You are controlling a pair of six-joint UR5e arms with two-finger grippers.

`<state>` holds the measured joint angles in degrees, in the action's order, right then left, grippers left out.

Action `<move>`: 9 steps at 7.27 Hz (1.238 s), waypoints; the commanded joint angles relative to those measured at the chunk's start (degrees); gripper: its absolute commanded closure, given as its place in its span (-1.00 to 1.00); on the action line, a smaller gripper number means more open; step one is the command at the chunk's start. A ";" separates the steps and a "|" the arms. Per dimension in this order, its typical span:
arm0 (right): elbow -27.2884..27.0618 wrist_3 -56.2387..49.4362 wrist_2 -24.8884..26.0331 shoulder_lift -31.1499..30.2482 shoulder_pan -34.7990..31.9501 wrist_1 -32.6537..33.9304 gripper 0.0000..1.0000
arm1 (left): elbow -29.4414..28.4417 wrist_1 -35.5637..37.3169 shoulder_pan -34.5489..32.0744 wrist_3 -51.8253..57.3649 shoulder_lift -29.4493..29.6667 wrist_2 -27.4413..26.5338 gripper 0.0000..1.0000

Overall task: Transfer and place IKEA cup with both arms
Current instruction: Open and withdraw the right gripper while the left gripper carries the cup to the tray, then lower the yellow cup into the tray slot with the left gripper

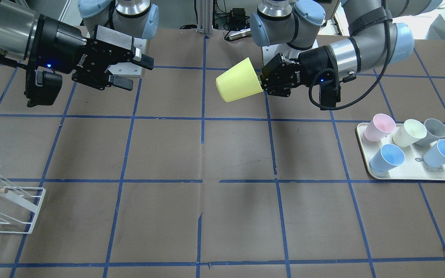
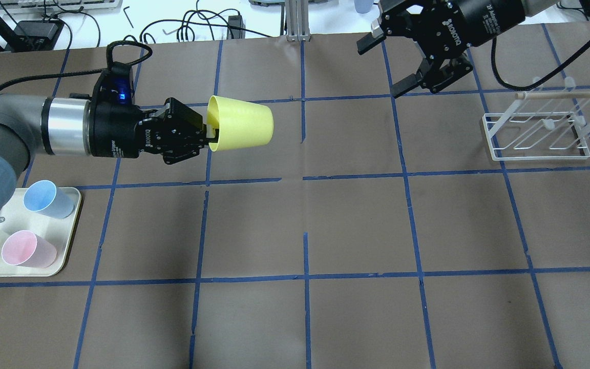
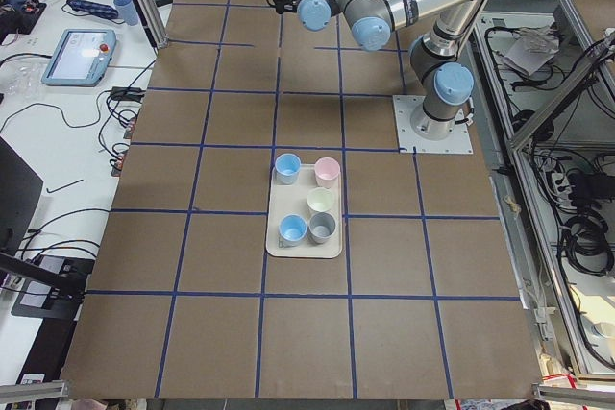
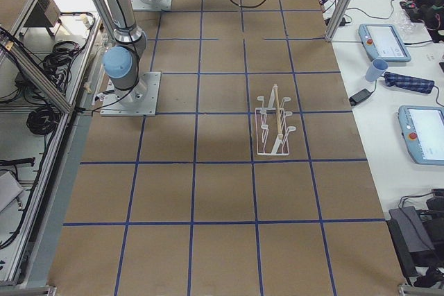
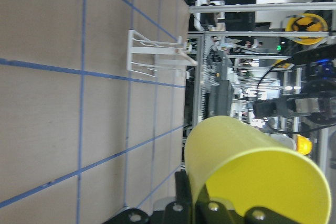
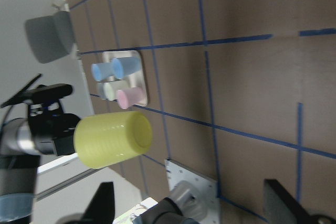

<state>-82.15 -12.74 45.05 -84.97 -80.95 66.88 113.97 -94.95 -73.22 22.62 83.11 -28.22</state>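
Note:
The yellow-green IKEA cup (image 1: 239, 80) lies on its side in the air, well above the table. My left gripper (image 1: 263, 83) is shut on its rim, one finger inside the mouth. The cup's base points towards my right arm. It also shows in the overhead view (image 2: 241, 129), the left wrist view (image 5: 247, 166) and the right wrist view (image 6: 113, 139). My right gripper (image 1: 137, 72) is open and empty, and also shows in the overhead view (image 2: 381, 70). It faces the cup's base, about a grid square away and apart from it.
A cream tray (image 1: 411, 170) on my left side holds pink, cream, grey and two light blue cups. A white wire rack (image 1: 10, 208) with a wooden rod stands on my right side, and also shows in the overhead view (image 2: 535, 133). Brown table with blue tape grid.

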 commanded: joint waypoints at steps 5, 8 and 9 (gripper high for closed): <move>-2.92 20.00 43.87 -2.74 -8.05 17.10 -1.00 | -4.70 12.60 8.33 3.71 1.26 -48.26 1.00; -8.37 19.77 45.39 -3.62 -9.14 29.70 -1.00 | -10.25 11.98 16.15 21.60 5.55 -57.02 1.00; -8.11 19.51 45.39 -3.62 -9.23 30.15 -1.00 | -11.83 12.33 19.48 27.24 7.49 -57.12 1.00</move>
<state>-89.80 7.05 90.51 -88.36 -90.02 95.20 103.90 -82.98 -57.56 42.58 88.29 -84.15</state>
